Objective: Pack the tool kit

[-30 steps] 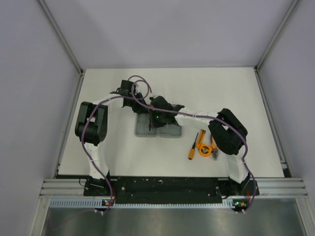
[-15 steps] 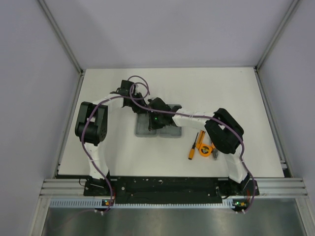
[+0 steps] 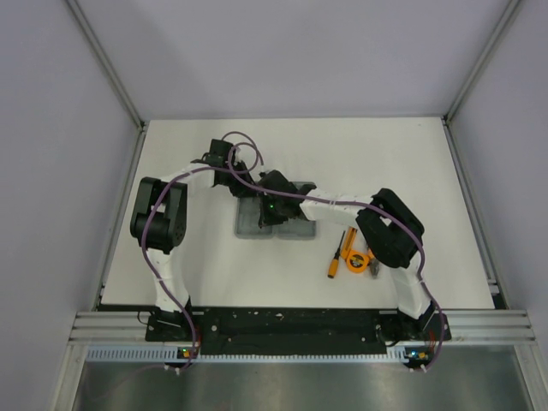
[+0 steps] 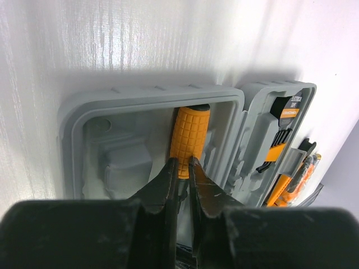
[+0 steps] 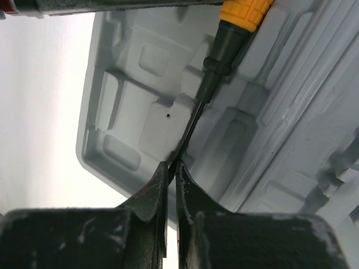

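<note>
white table point(image 3: 385, 163); moulded grey case point(image 4: 73, 129) (open), grid-textured orange screwdriver point(image 4: 189, 140) inside.

White table point(image 3: 385, 154) carries the open grey case point(image 3: 250, 224) and loose tools point(image 3: 353, 258).

a robotics lab, set up as a closed test cell. around the left gripper point(image 4: 182, 168) and right gripper point(image 5: 168, 171) lies a white tabletop point(image 3: 385, 163); beyond them and out to both sides stand plain pale wall panels point(image 3: 300, 51) joined by aluminium frame rails point(image 3: 107, 64). behind the grippers, the left arm point(image 3: 158, 218) and right arm point(image 3: 394, 235) are bolted to a black base plate point(image 3: 291, 325) on slotted aluminium extrusion point(image 3: 111, 325), purple cables point(image 3: 152, 255) looping along them.
</note>
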Robot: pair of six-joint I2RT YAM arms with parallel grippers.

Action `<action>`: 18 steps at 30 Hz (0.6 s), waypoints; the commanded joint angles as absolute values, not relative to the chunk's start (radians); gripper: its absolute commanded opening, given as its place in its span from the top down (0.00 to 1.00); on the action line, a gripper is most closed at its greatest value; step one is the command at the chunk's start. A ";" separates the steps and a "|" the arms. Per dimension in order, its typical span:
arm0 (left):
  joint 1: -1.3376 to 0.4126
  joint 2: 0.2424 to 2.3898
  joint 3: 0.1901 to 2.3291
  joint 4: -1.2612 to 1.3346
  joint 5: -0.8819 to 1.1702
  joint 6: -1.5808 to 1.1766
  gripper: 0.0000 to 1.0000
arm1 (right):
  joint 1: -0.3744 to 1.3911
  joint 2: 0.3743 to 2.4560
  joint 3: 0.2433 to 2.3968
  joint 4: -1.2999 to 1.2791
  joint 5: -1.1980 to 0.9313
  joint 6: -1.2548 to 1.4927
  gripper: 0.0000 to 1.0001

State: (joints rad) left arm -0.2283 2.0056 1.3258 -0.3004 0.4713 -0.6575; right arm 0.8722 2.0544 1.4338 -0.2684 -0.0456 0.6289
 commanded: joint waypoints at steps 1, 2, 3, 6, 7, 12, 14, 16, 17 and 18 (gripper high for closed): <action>-0.233 2.052 1.298 -0.318 0.437 -0.657 0.89 | 0.881 2.100 1.397 -0.290 -0.098 0.640 1.00; -0.233 2.056 1.296 -0.318 0.437 -0.655 0.89 | 0.874 2.105 1.394 -0.288 -0.106 0.643 1.00; -0.233 2.057 1.298 -0.318 0.436 -0.657 0.89 | 0.870 2.109 1.391 -0.287 -0.118 0.646 1.00; -0.233 2.063 1.299 -0.325 0.431 -0.660 0.90 | 0.858 2.118 1.376 -0.275 -0.146 0.653 1.00; -0.233 2.065 1.301 -0.330 0.426 -0.661 0.90 | 0.853 2.120 1.368 -0.270 -0.153 0.655 1.00; -0.233 2.079 1.305 -0.350 0.411 -0.663 0.91 | 0.844 2.144 1.353 -0.264 -0.181 0.653 1.00; -0.233 2.085 1.308 -0.359 0.402 -0.663 0.91 | 0.845 2.155 1.353 -0.265 -0.183 0.652 1.00; -0.233 2.089 1.313 -0.367 0.397 -0.661 0.91 | 0.842 2.166 1.356 -0.268 -0.186 0.650 1.00; -0.233 2.092 1.318 -0.373 0.394 -0.660 0.91 | 0.842 2.174 1.358 -0.271 -0.186 0.650 1.00; -0.233 2.095 1.321 -0.379 0.393 -0.658 0.91 | 0.842 2.183 1.359 -0.276 -0.186 0.649 1.00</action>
